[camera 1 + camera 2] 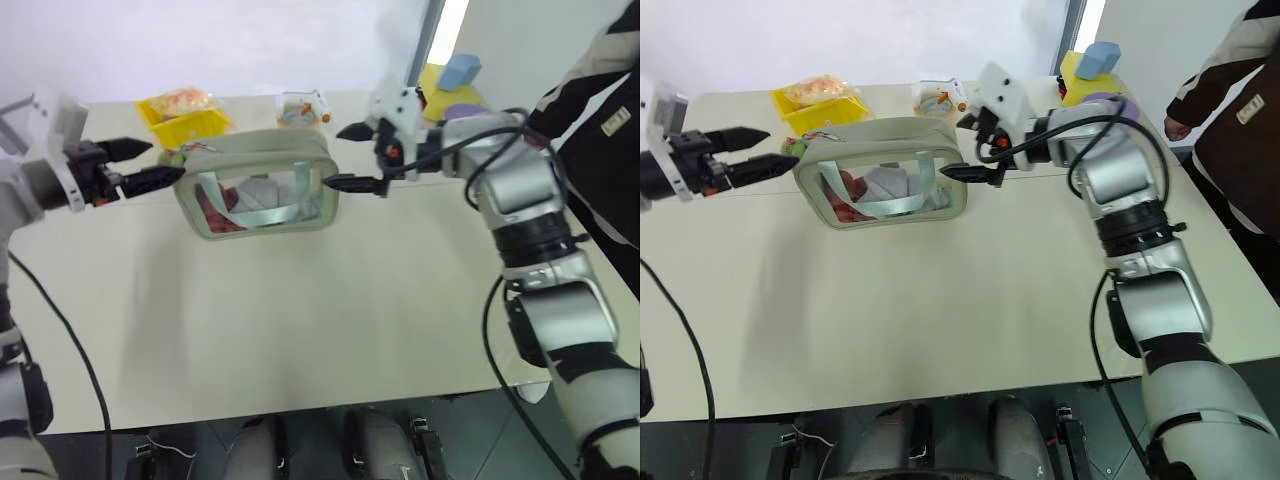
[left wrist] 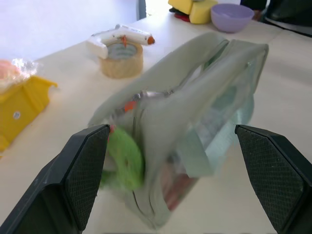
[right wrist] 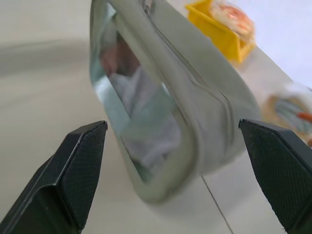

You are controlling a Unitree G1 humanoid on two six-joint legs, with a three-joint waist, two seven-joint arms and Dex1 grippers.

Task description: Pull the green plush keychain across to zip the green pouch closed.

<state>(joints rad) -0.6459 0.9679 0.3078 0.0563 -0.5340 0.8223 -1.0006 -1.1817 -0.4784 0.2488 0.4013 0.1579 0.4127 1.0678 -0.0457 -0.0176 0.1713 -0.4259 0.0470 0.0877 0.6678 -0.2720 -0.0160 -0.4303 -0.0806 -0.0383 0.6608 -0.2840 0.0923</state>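
Hands are both spread wide and hold nothing. The left hand (image 1: 135,165) hangs level above the tabletop (image 1: 300,320) at the left end of the green pouch (image 1: 262,185), its two black fingers pointing at that end and stopping just beside it, not touching. In the left wrist view the green plush keychain (image 2: 123,158) sits between the fingers (image 2: 80,170), close to the inner side of one of them; I cannot tell if it touches. This keychain hangs at the pouch's left end, at the top seam. The right hand (image 1: 968,148) comes from the other side, with one finger just beside the pouch's right end and the other higher, above the top corner. The pouch stands upright toward the far edge of the tabletop, its clear window facing the near edge, with mint straps and red and white contents behind it. Behind the pouch's left end stands a yellow bin (image 1: 185,118), and behind its right end a roll of tape (image 2: 122,57) with a white glue gun (image 2: 119,35) on it. Near the far right corner are a purple bowl (image 2: 233,15) and a blue block (image 1: 460,70). At the right edge stands a person (image 1: 600,130) in dark clothing.
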